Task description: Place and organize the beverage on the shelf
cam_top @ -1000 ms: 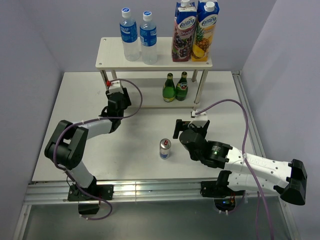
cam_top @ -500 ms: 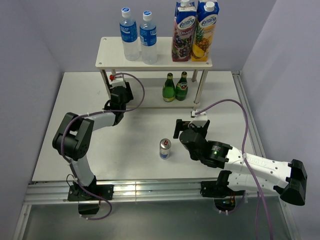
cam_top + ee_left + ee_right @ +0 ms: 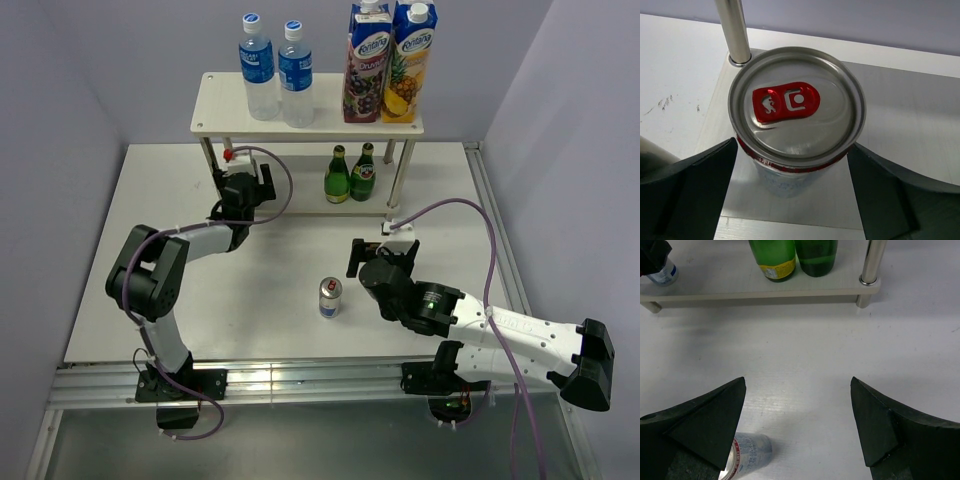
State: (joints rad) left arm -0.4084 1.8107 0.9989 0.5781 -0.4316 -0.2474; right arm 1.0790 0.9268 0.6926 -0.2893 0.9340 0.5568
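Observation:
A silver can with a red tab (image 3: 796, 110) stands on the lower board (image 3: 900, 110) of the shelf (image 3: 330, 110), next to its left leg (image 3: 733, 30). My left gripper (image 3: 792, 165) is open around that can, with a dark finger on each side and a small gap to it. From above, the left gripper (image 3: 238, 168) reaches under the top board's left end. A second can (image 3: 330, 297) stands on the table. My right gripper (image 3: 380, 252) hangs open just right of it, and that can (image 3: 747, 455) shows by the left finger of the right gripper (image 3: 797, 415).
Two water bottles (image 3: 258, 68) (image 3: 296, 75) and two juice cartons (image 3: 368, 62) (image 3: 412, 62) stand on the top board. Two green bottles (image 3: 338, 175) (image 3: 364, 172) stand on the lower tier near its right leg (image 3: 870, 265). Walls close in on both sides.
My left gripper carried its can forward to the shelf's lower tier, then opened, leaving the can standing on the board. The right arm and the table can have not moved.

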